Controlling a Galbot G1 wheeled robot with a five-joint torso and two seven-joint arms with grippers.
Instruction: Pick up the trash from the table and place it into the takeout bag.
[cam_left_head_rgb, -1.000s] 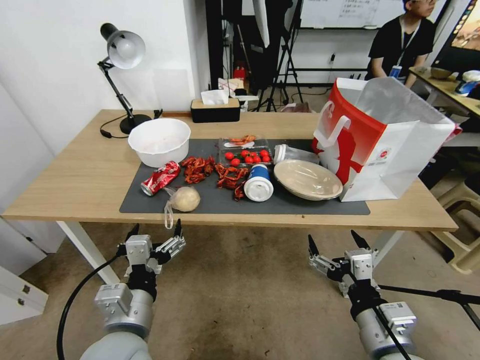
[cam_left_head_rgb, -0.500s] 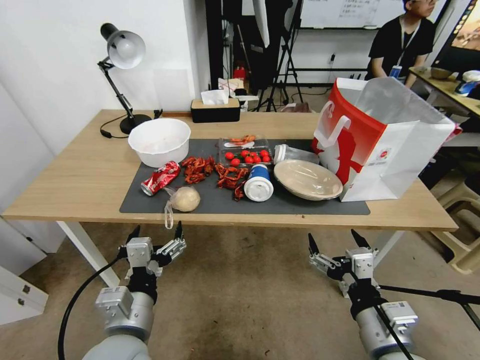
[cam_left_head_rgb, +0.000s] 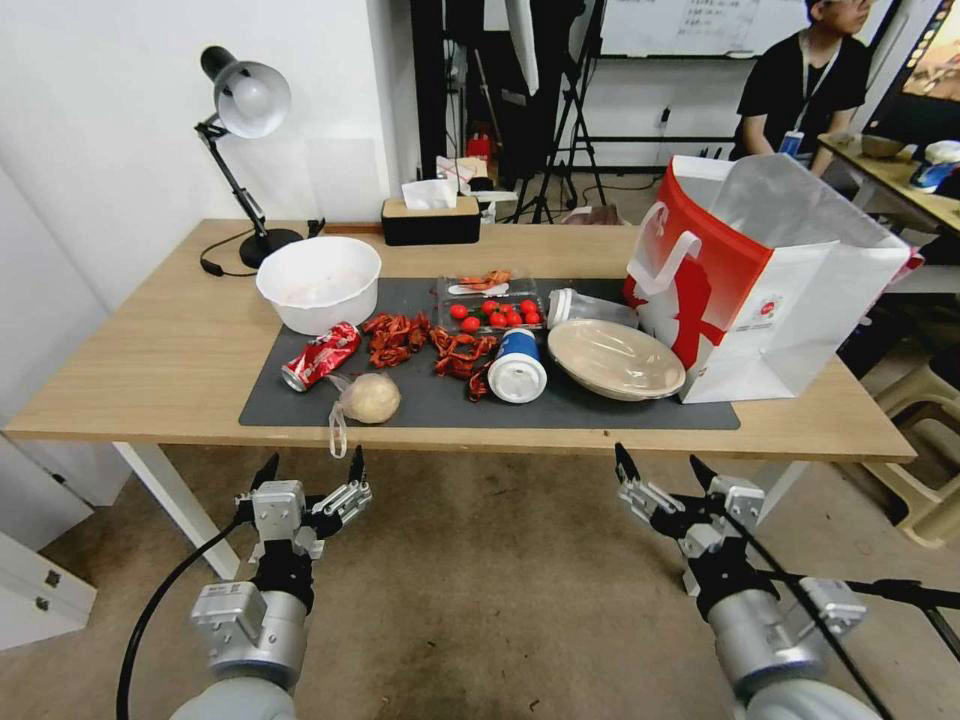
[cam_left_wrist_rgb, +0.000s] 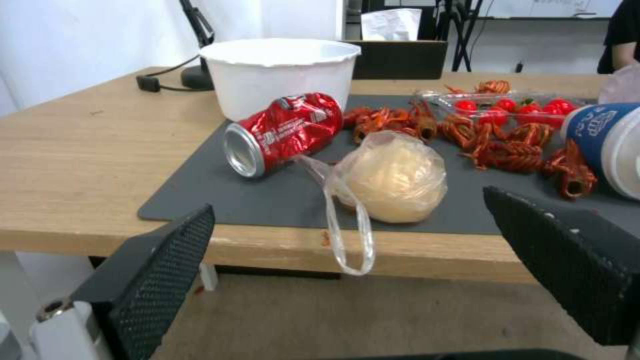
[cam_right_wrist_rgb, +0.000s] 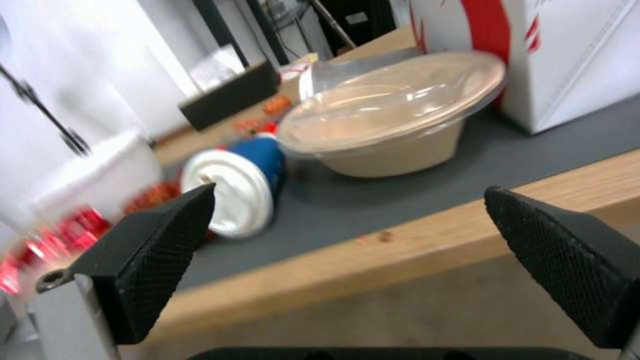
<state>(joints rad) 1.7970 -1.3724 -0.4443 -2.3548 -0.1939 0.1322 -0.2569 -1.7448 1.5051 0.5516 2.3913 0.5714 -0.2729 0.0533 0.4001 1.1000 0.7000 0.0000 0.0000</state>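
Observation:
On the table's (cam_left_head_rgb: 150, 350) dark mat (cam_left_head_rgb: 600, 412) lies the trash: a crushed red soda can (cam_left_head_rgb: 320, 355), a clear bag with a beige lump (cam_left_head_rgb: 368, 398), a blue-and-white paper cup (cam_left_head_rgb: 517, 366) on its side, a beige round lidded bowl (cam_left_head_rgb: 614, 358) and a clear plastic container (cam_left_head_rgb: 490, 300) with tomatoes. The red-and-white takeout bag (cam_left_head_rgb: 760, 280) stands open at the right end. My left gripper (cam_left_head_rgb: 312, 460) hangs open in front of the table edge, facing the lump bag (cam_left_wrist_rgb: 393, 177) and can (cam_left_wrist_rgb: 283, 132). My right gripper (cam_left_head_rgb: 660, 458) is open in front of the edge, facing the cup (cam_right_wrist_rgb: 233, 192) and lidded bowl (cam_right_wrist_rgb: 393, 120).
A white bowl (cam_left_head_rgb: 318, 280) sits at the mat's back left, with red crayfish shells (cam_left_head_rgb: 430, 345) strewn mid-mat. A desk lamp (cam_left_head_rgb: 245, 110) and a black tissue box (cam_left_head_rgb: 431, 220) stand at the table's back. Bare floor lies under both arms.
My right gripper has risen a little, closer to the table edge, and its wrist has turned. The left gripper has barely moved. Nothing on the table has shifted.

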